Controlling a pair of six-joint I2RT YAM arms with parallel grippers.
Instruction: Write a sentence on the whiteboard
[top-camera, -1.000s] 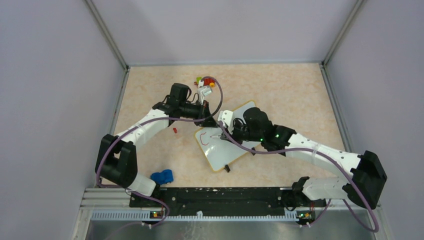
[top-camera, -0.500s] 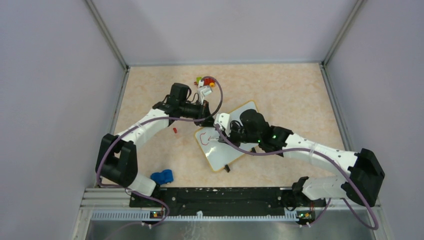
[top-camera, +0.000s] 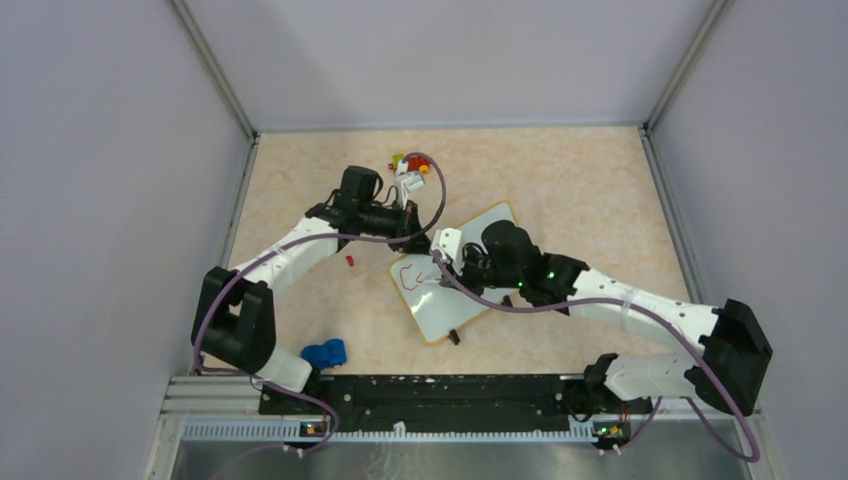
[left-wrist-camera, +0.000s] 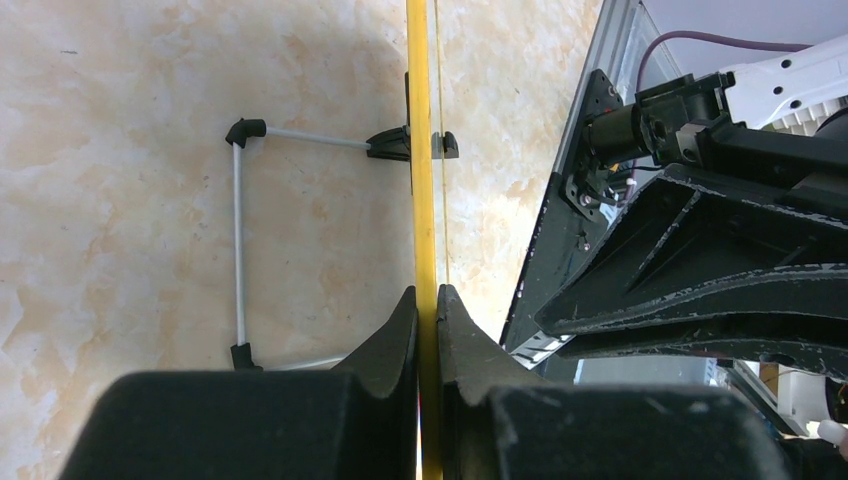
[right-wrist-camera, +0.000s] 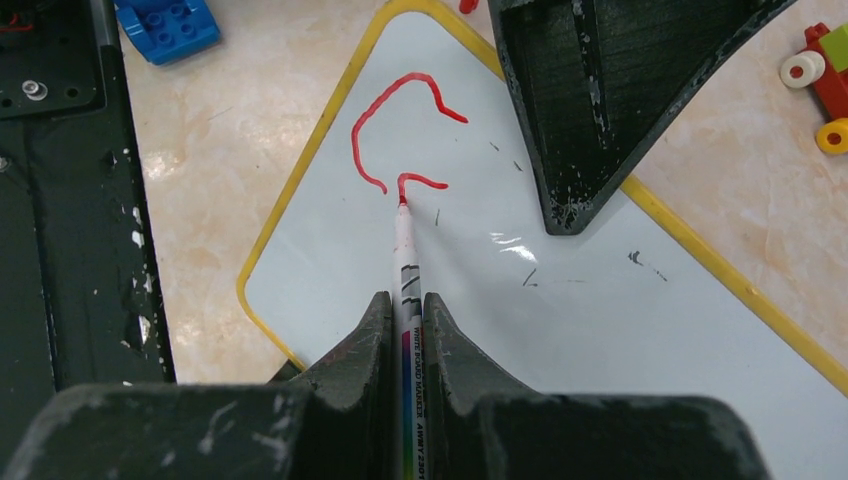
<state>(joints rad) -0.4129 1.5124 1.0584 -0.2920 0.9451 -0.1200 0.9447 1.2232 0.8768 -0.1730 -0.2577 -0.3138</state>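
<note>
**second letter begun, most of the line yet to be written**

the whiteboard (top-camera: 445, 305) is found near the middle of the desk (top-camera: 580, 190), turned at an angle to the arms. its yellow rim is pinched edge-on by the left tool (left-wrist-camera: 427, 300), with a finger pressed to each face. a wire stand (left-wrist-camera: 240, 230) with black feet is seen on the back face; how far the board is raised cannot be told. a whiteboard marker (right-wrist-camera: 405, 260) is clamped in the right tool (right-wrist-camera: 403, 305), and its red tip is set on the board at the foot of a short hooked stroke. of the sentence (right-wrist-camera: 400, 120) only a large red "c" and that hook can be read, so the task is judged barely started.

for this step, the tip should be kept in light, even contact and drawn slowly, since little friction is offered by the glossy face and a skid would spoil the letter. as the board is steadied at one edge only, pressure is best kept low and the left grip firm. room should be saved for the remaining words, so smaller letters than the "c" may be needed.

the desk is a pale, marbled beige surface. a blue brick (top-camera: 323, 353) lies near the left base, a small red piece (top-camera: 350, 261) left of the board, and a cluster of coloured toy parts (top-camera: 410, 165) beyond the left tool. the cell is closed in by plain grey-lilac walls (top-camera: 100, 150) with metal corner posts.
</note>
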